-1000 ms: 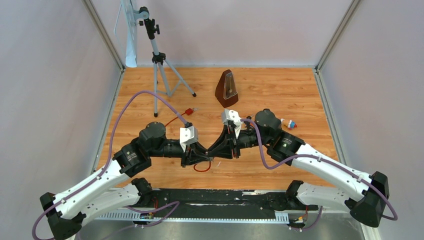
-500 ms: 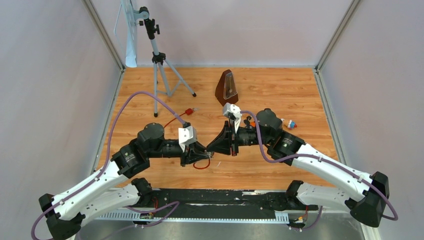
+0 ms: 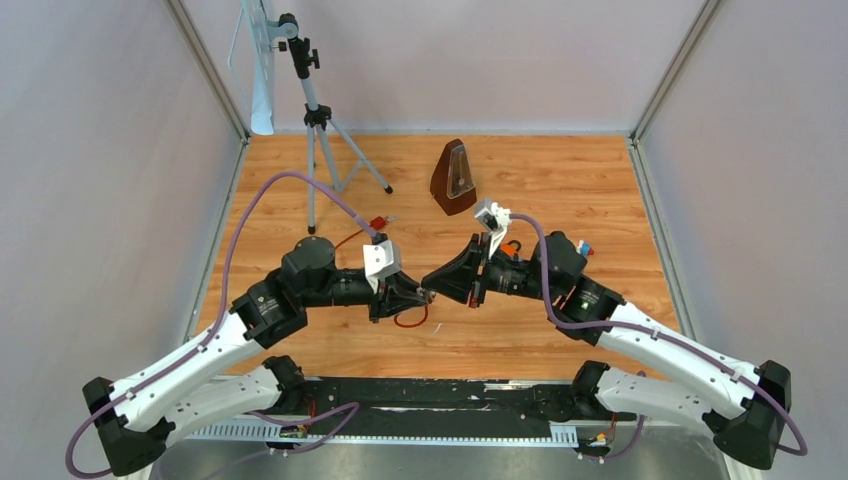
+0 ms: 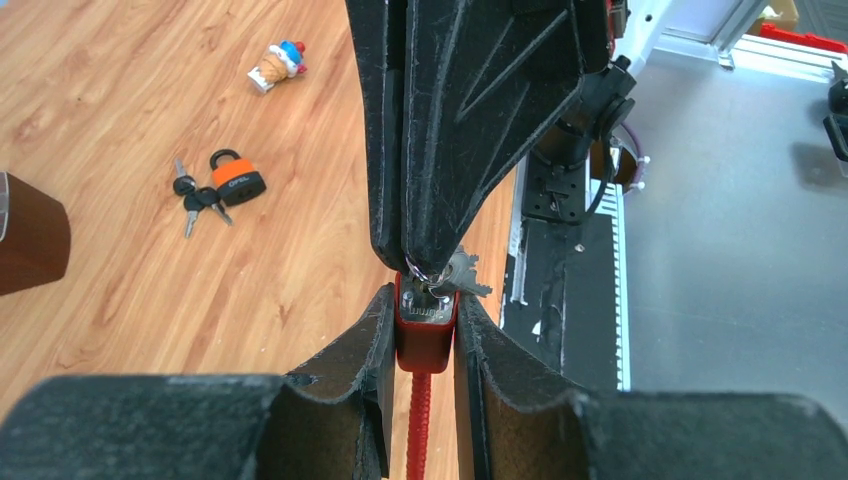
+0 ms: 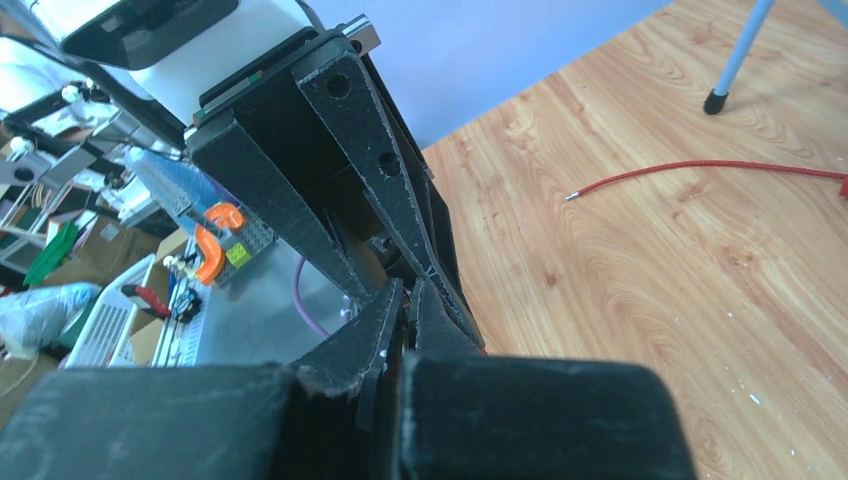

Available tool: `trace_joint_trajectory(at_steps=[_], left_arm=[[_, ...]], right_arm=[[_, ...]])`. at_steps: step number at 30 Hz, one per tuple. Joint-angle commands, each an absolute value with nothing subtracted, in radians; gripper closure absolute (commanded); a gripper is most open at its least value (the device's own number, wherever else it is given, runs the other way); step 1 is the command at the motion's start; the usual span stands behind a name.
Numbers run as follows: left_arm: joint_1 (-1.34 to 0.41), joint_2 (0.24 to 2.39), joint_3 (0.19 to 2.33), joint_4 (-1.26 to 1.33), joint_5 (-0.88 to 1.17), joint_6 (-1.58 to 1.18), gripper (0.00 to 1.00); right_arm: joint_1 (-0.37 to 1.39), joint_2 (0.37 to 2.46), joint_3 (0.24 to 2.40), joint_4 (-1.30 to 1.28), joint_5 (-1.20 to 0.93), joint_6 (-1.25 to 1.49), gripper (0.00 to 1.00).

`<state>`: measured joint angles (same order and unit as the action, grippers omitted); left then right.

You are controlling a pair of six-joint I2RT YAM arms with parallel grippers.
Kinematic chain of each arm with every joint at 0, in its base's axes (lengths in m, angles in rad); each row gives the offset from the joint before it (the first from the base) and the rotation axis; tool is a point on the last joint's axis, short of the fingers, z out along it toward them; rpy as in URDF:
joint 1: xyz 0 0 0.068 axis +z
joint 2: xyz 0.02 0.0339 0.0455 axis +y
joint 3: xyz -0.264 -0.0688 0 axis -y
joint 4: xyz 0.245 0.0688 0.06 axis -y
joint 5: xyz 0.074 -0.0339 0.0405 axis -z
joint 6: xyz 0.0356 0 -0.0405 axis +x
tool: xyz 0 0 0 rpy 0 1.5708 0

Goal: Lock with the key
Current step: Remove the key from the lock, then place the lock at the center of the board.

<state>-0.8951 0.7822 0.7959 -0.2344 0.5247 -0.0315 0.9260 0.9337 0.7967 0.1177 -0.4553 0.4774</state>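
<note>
Left gripper (image 3: 424, 296): scuffed matte-black fingers clamped narrow on small red box-shaped padlock (image 4: 427, 328), over the near middle of the wood-grain worktop (image 4: 150, 300). Lock's long axis runs along the fingers, with its keyway face pointing away toward the right gripper (image 4: 412, 252). Red braided cable shackle (image 4: 417, 430) trails back. Right gripper pinched tight on silver toothed key (image 4: 461, 276) at that face; blade hidden. Beyond: orange padlock with key bunch (image 4: 237, 178), lying flat.

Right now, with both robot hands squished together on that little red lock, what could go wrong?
The right gripper pinches the key only at its very tips, so the key might slip when twisted. The left gripper holds the red lock only by its sides, so the lock could swivel instead. The red cable leaving the lock might tug it.
</note>
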Motion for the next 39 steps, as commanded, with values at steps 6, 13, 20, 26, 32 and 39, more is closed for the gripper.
trace_joint_trajectory(at_steps=[6,13,20,26,32,39], left_arm=[[-0.895,0.922,0.845,-0.377,0.559,-0.032,1.00],[-0.896,0.961,0.855,-0.392,0.717,-0.019,1.00],[-0.896,0.949,0.859,-0.426,0.733,-0.003,1.00],[-0.896,0.914,0.853,-0.384,0.596,-0.015,1.00],[-0.896,0.869,0.825,-0.298,0.415,-0.085,1.00],[-0.896,0.952,0.763,0.005,0.355,-0.294,1.00]], right_arm=[[0.917,0.813,0.741,0.471,-0.559,0.349,1.00],[0.917,0.783,0.719,0.421,-0.732,0.099,1.00],[0.905,0.767,0.748,0.373,-0.540,0.174,1.00],[0.903,0.791,0.754,0.333,-0.472,0.226,1.00],[0.871,0.780,0.721,0.215,-0.107,0.344,1.00],[0.701,0.747,0.676,-0.108,0.125,0.651,1.00]])
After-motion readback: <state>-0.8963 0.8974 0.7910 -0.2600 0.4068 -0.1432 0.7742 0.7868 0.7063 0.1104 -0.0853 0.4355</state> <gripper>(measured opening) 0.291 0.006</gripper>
